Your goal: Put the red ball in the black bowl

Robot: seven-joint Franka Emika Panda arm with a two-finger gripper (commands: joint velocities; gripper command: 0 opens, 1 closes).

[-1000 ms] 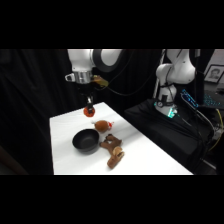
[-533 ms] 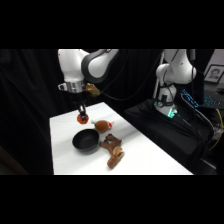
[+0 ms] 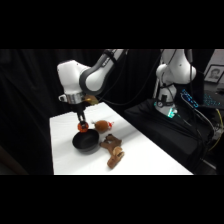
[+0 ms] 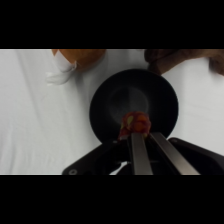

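Note:
The small red ball (image 4: 135,123) sits pinched between my fingertips, and my gripper (image 4: 136,131) is shut on it. Directly below it lies the glossy black bowl (image 4: 107,107), which fills the middle of the wrist view. From the side, my gripper (image 3: 82,126) hangs just above the bowl's (image 3: 88,143) far left rim, with the red ball (image 3: 82,127) at its tip. The ball is still clear of the bowl's floor.
An orange-and-white object (image 3: 103,125) lies just behind the bowl, shown also at the top left as the orange-and-white object (image 4: 75,59). A brown plush toy (image 3: 113,150) lies to the bowl's right, near the table's (image 3: 150,160) front.
The arm has swung left and come down with the ball, from beside the orange-and-white object to a spot right above the bowl.

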